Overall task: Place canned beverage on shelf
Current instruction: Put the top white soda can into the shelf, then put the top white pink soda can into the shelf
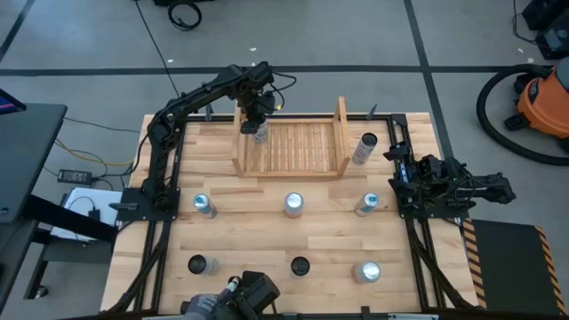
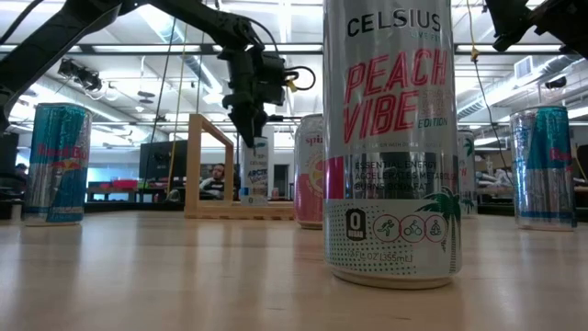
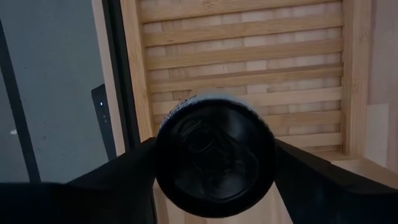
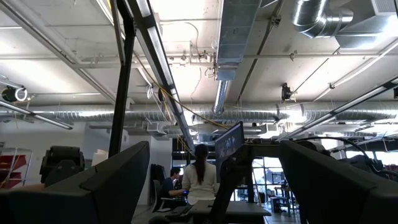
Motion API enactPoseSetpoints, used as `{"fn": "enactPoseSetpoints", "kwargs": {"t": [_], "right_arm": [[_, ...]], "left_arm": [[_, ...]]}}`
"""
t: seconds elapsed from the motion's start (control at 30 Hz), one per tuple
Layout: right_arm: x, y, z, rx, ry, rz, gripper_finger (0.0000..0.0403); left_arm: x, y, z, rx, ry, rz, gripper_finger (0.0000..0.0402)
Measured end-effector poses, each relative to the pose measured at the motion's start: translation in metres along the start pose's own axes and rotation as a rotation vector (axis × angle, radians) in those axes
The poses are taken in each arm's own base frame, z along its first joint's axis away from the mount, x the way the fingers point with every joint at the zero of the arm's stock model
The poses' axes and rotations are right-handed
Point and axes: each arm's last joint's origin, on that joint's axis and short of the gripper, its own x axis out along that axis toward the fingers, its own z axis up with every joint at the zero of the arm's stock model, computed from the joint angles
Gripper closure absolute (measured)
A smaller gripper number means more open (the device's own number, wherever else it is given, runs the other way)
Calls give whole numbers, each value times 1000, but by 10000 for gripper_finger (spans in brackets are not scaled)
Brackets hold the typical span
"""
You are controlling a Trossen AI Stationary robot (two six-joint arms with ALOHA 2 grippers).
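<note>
From above, the left gripper (image 1: 257, 122) hides most of the can (image 1: 260, 134) at the shelf's (image 1: 298, 147) far-left corner; in the left wrist view its fingers (image 3: 118, 180) flank the can (image 3: 214, 158), contact unclear.

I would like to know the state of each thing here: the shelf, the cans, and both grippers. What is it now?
Shelf: holds one can, otherwise empty.
Shelf can: upright on the slats, at the left end.
Left gripper: directly over the shelf can.
Right gripper: open, empty, at the table's right edge.
Celsius can: upright on the table.
</note>
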Motion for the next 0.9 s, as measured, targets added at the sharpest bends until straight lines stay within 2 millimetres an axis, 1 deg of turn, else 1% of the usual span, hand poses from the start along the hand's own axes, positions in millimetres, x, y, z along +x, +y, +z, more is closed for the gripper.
{"fn": "enactPoseSetpoints", "kwargs": {"t": [0.37,0.47,0.77,0.9], "right_arm": [[0,0,0,0,1,0,36],[0,0,0,0,0,0,36],[0,0,0,0,0,0,36],[0,0,0,0,0,0,36]], "left_arm": [[0,4,3,4,-25,44,91],[-3,3,3,4,-27,48,91],[-34,-3,0,-2,-79,100,90],[-48,-8,0,-83,-107,117,90]]}}
